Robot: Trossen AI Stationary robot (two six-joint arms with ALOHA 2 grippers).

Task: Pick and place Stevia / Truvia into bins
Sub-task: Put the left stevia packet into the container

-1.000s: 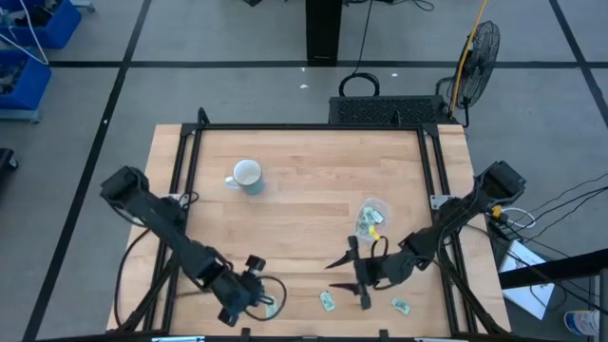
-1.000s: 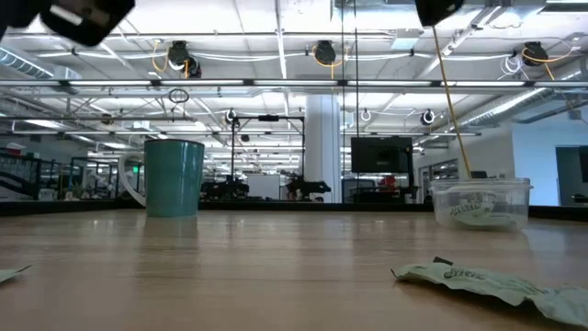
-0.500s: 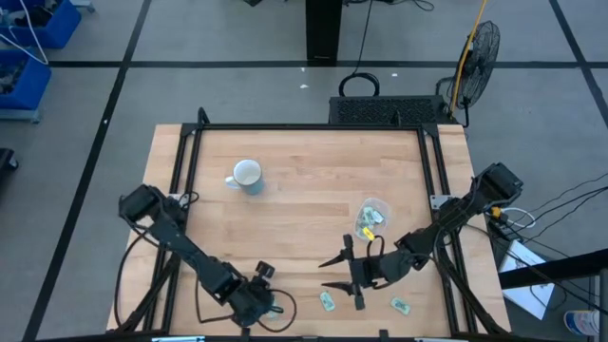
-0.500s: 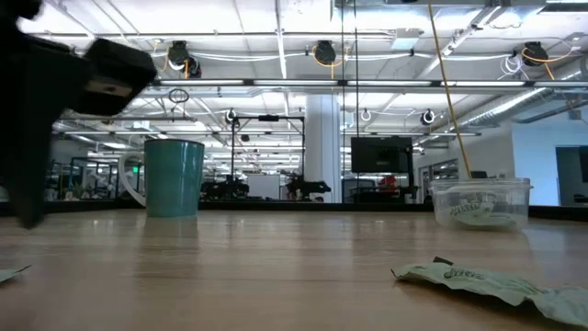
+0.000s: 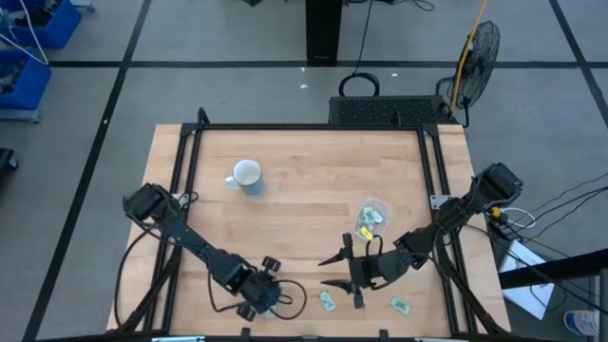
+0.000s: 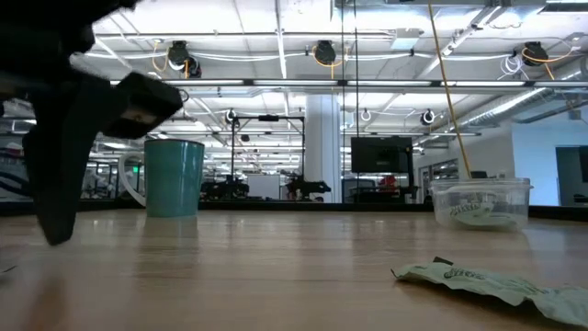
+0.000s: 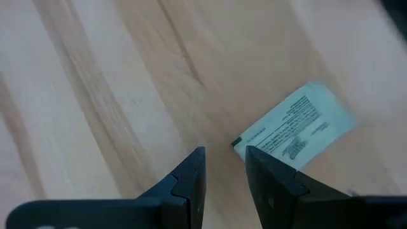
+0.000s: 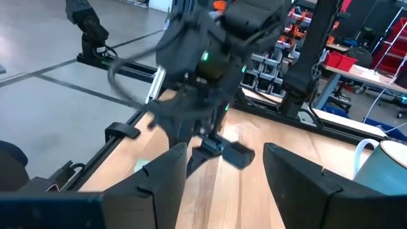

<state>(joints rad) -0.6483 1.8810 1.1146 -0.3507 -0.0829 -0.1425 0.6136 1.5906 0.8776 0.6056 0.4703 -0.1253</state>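
The wooden table (image 5: 304, 180) carries a teal mug (image 5: 247, 176) and the clear tub (image 5: 372, 217) with packets in it. The right gripper (image 5: 334, 271) hovers at the near edge, fingers spread wide and empty. The left gripper (image 7: 224, 166), fingers narrowly parted and holding nothing, hangs just beside a loose sweetener packet (image 7: 296, 127). Two more packets (image 5: 328, 301) lie near the right gripper.

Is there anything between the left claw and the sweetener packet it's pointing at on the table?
Nothing visible. The left claw is open just above bare wood, and the packet lies flat right beyond its fingertips with no object between them. The mug and the clear tub sit well away.
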